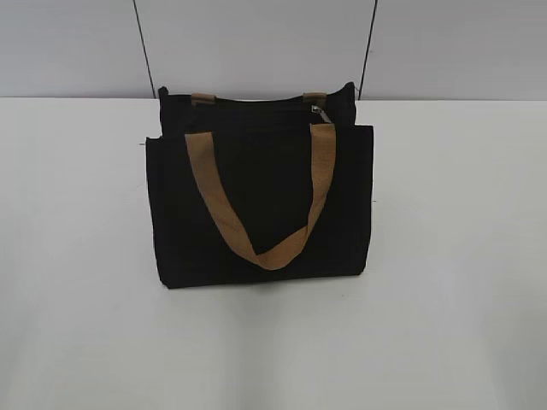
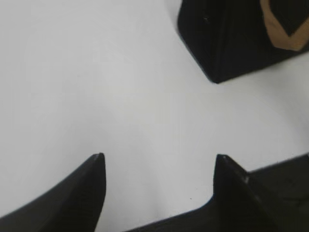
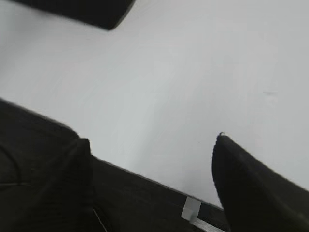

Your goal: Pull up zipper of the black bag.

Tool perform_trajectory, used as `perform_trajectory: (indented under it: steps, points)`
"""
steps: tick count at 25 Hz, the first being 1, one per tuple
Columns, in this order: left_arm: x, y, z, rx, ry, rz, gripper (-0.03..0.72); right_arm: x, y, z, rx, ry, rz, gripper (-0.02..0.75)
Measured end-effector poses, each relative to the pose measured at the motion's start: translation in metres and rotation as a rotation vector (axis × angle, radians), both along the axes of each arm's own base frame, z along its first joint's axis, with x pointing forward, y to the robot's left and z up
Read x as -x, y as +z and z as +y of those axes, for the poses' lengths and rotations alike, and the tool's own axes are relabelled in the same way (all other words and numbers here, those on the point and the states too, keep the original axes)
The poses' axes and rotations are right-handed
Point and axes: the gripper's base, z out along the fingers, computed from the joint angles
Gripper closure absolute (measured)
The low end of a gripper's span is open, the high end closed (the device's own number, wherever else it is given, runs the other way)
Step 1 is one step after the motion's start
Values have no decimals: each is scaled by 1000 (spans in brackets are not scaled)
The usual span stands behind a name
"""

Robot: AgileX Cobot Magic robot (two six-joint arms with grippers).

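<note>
The black bag (image 1: 256, 205) stands upright in the middle of the white table, one tan handle (image 1: 256, 222) hanging down its front. The zipper (image 1: 256, 104) runs along its top edge, with a small silvery pull tab (image 1: 318, 111) near the right end. Neither arm shows in the exterior view. My left gripper (image 2: 159, 162) is open and empty over bare table; the bag's lower corner (image 2: 227, 43) lies ahead at the upper right. My right gripper (image 3: 152, 145) is open and empty near the table's front edge; a bag corner (image 3: 91, 9) shows at the top left.
The white table (image 1: 77, 256) spreads around the bag on all sides. A grey panelled wall (image 1: 256, 43) stands behind it. The table's dark front edge with a piece of white tape (image 3: 190, 209) shows in the right wrist view.
</note>
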Motion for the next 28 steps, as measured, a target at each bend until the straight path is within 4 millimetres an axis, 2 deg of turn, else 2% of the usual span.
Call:
perform_trajectory:
  steps: [6,10,28]
  points:
    - [14,1,7,23,251,-88,174,11,1,-5,-13,-259,-96,149]
    - [29,1,9,38,352,-183,183,19,2,-5,-14,-352,-154,149]
    - [31,1,8,36,399,-196,255,22,1,-5,-17,-369,-172,149]
